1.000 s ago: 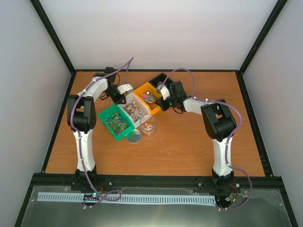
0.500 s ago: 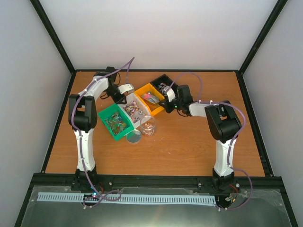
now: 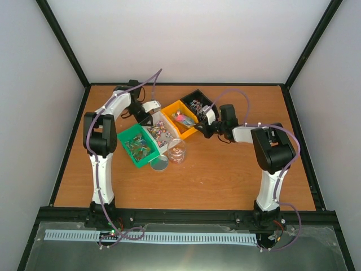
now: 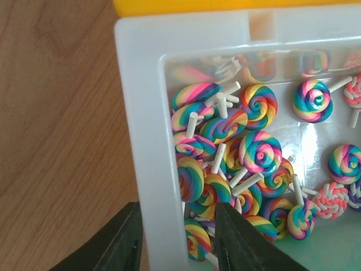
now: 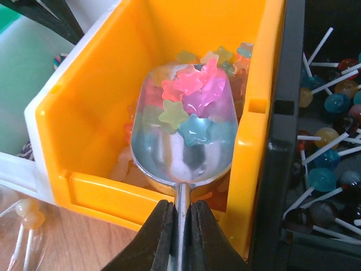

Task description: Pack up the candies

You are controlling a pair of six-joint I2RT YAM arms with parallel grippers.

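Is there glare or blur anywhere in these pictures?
Left wrist view: the lollipops are crisp, but the white bin's glossy far wall mirrors them as a smear, and the fingers at the bottom edge are soft. Right wrist view: the metal scoop shines with reflections under the star candies. Top view: light is even, shadows faint, the candies mere specks.

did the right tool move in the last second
Yes. The right tool, gripping the scoop, has pulled back rightward, from over the orange bin to off its right corner.
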